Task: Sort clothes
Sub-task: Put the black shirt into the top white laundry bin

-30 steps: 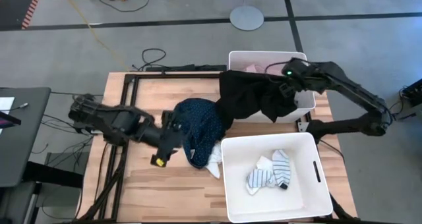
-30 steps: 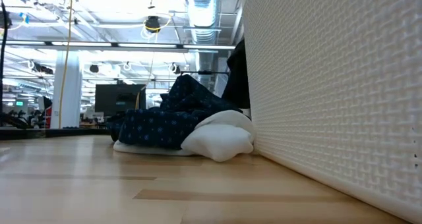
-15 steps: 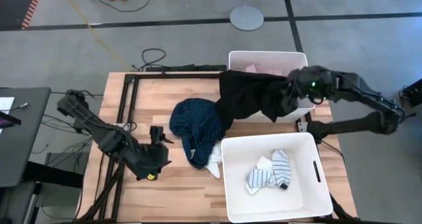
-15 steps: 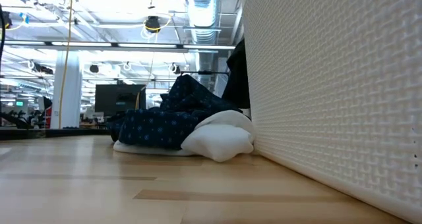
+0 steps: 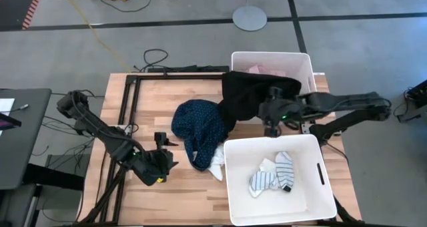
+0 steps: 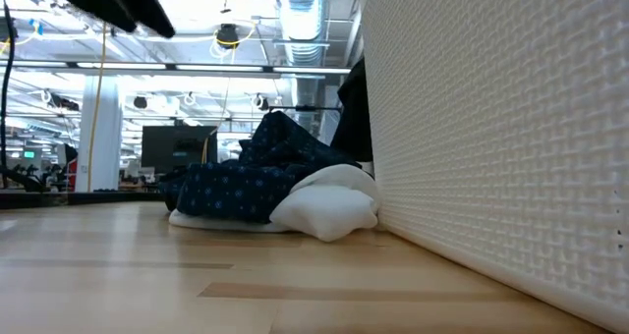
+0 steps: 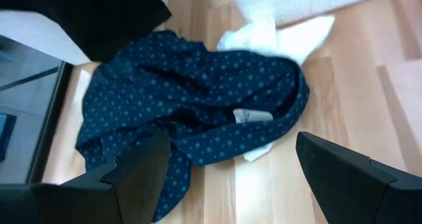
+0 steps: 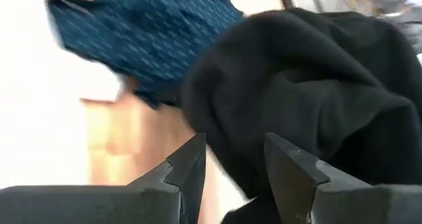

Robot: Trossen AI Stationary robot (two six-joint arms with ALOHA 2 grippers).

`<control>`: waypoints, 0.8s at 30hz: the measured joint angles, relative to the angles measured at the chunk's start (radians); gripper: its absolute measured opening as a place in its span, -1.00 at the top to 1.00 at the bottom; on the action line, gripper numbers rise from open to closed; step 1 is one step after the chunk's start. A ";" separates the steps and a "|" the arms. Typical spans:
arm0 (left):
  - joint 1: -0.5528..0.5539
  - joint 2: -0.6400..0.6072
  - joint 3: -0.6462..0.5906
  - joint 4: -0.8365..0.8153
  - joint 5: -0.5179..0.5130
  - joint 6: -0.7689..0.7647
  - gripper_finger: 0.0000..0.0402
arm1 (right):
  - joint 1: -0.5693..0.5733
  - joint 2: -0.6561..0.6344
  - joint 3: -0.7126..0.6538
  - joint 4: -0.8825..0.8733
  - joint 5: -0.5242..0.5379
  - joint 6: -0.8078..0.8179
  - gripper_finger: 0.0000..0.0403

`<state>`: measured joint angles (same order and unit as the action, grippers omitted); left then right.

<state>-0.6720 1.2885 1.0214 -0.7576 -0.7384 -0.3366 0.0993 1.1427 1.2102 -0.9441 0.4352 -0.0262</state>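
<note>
A navy dotted garment [image 5: 200, 127] lies heaped mid-table on a white cloth [image 5: 215, 165]. A large black garment [image 5: 250, 97] hangs over the far bin's left wall [image 5: 235, 60] onto the table. Something pink [image 5: 267, 70] lies in that bin. White and striped socks [image 5: 275, 173] lie in the near bin [image 5: 230, 187]. My left gripper [image 5: 167, 150] stands open to the left of the navy garment [image 7: 191, 112], pointing at it. My right gripper [image 5: 268, 125] hovers open above the black garment [image 8: 316, 85], nothing between its fingers.
The near bin's textured white wall [image 6: 491, 157] fills the right of the low view, with the navy garment [image 6: 246, 182] and white cloth [image 6: 329, 201] beside it. Bare wood [image 5: 180, 200] lies at the near left. A dark metal frame [image 5: 130, 113] runs along the table's left side.
My right gripper has swung from the far bin's right side toward the table's left, out over the black garment, and has rolled. My left arm has folded back and sunk, its gripper drawn slightly toward the near left, away from the navy garment. The clothes have stayed put.
</note>
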 joint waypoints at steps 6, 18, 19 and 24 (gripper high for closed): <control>0.000 0.000 -0.065 0.084 -0.003 -0.001 -0.60 | -0.025 0.078 0.000 0.003 0.059 -0.078 0.11; -0.001 0.000 -0.078 0.137 -0.004 0.019 -0.60 | -0.037 0.157 0.000 0.011 0.091 -0.124 -0.27; -0.001 0.000 -0.078 0.140 -0.004 0.023 -0.60 | -0.037 0.156 0.000 0.018 0.097 -0.122 -0.24; -0.001 0.000 -0.078 0.141 -0.004 0.021 -0.60 | -0.025 0.156 0.000 0.021 0.147 -0.127 0.12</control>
<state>-0.6731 1.2881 0.9432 -0.6163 -0.7422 -0.3157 0.0743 1.2984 1.2098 -0.9230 0.5819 -0.1532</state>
